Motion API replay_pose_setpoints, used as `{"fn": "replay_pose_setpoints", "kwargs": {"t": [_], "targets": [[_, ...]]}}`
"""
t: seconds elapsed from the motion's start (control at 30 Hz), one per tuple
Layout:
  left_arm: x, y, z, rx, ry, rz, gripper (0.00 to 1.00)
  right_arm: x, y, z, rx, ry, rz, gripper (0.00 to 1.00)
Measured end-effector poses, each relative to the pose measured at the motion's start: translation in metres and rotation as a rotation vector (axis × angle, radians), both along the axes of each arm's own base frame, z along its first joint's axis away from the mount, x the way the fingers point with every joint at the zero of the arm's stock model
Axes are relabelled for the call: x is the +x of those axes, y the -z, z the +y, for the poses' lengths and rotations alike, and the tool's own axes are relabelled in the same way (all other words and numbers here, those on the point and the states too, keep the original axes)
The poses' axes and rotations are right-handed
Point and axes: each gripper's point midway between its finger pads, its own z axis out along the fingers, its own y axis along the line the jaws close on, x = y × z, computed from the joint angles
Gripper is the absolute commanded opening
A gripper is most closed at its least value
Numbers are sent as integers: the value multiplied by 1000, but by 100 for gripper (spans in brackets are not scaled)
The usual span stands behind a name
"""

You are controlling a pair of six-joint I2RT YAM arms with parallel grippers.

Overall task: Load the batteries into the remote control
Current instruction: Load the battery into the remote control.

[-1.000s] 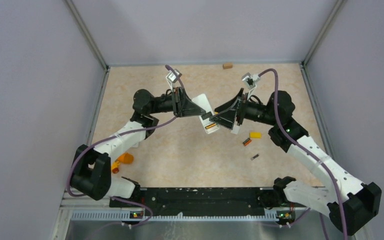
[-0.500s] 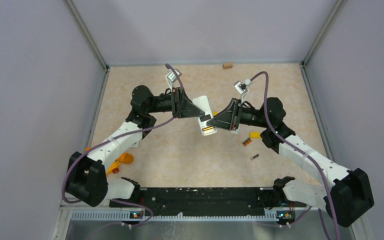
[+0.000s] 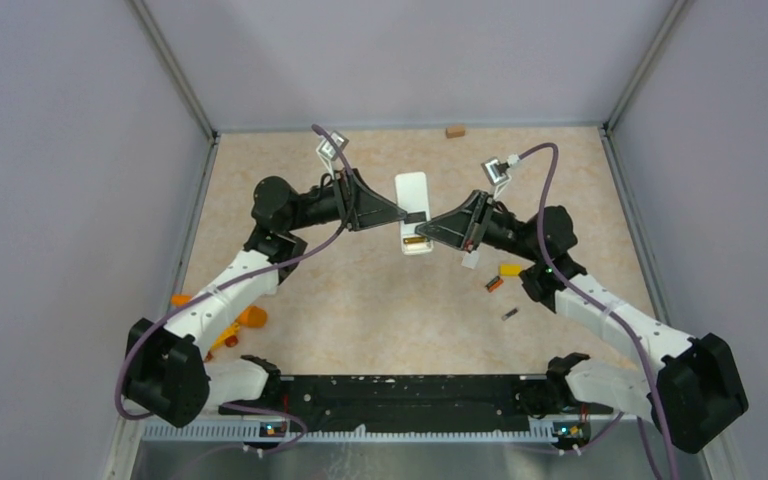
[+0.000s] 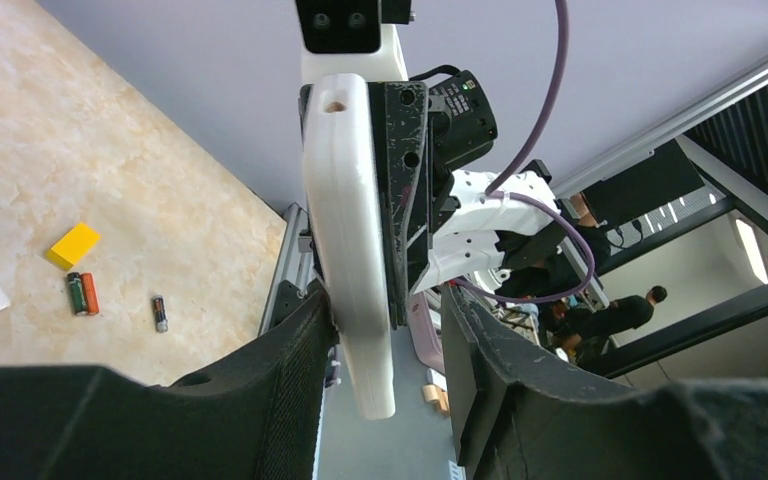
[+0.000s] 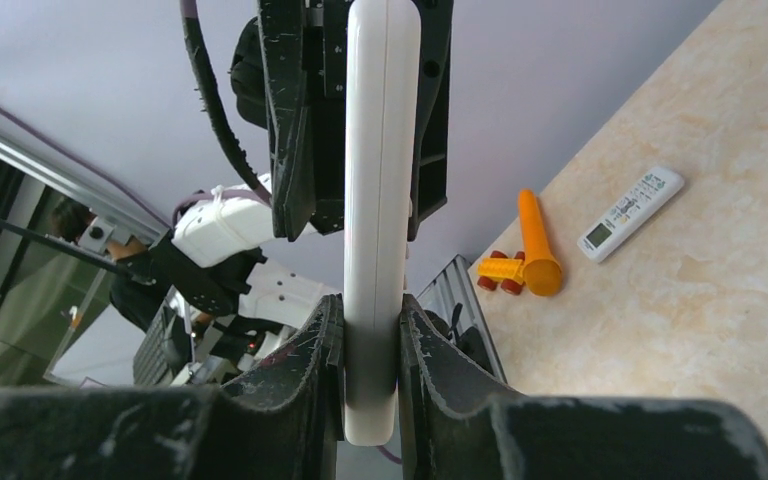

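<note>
Batteries (image 3: 508, 314) lie loose on the surface (image 3: 360, 300) beside the right arm: a dark one nearest the bases, and just beyond it a dark green and an orange battery (image 3: 494, 284) side by side, with a yellow block (image 3: 510, 269) a little farther on. Over on the left side, an orange cylinder (image 3: 251, 317) rests near the left arm. Farther in, at the middle of the surface, the remote control (image 3: 412, 192) is held between the two arms, its plain back turned up to the overhead camera and a gold-toned battery (image 3: 415, 241) showing in its dark recess. The right gripper (image 5: 371, 330) pinches the remote control by its edge, both fingers pressed flat against the white body. The left gripper (image 4: 388, 310) is spread, its fingers standing on either side of the remote control with a clear gap at one side. A small brown block (image 3: 454, 131) sits at the far edge by the back wall.
</note>
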Motion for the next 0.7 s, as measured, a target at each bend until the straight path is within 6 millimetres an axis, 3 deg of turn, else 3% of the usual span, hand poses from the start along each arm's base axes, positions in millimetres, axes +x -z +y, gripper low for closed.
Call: {"fn": "replay_pose_setpoints", "kwargs": {"t": [0.2,0.3,0.33,0.43,0.47,0.57,0.7], "targets": [[7,8,-3,9,-1,26,29,5,5,3,5,-4,45,0],[11,14,-5,18,-3,46,0,7,8,4,-6,-1,51,0],[13,15,-5,20,-5,56,0,8,10,4,-14,5,45,6],[16,19,-6,25,-8,69,0,11,15,4,-37,19,36,63],[17,21,-6,31,-12,67,0,12,18,4,-55,24,44,72],[24,30,-6,68,-36,50,0,22,31,3,-138,79,57,78],[43,47,-2,149,-122,25,0,40,44,-14,-282,243,69,73]]}}
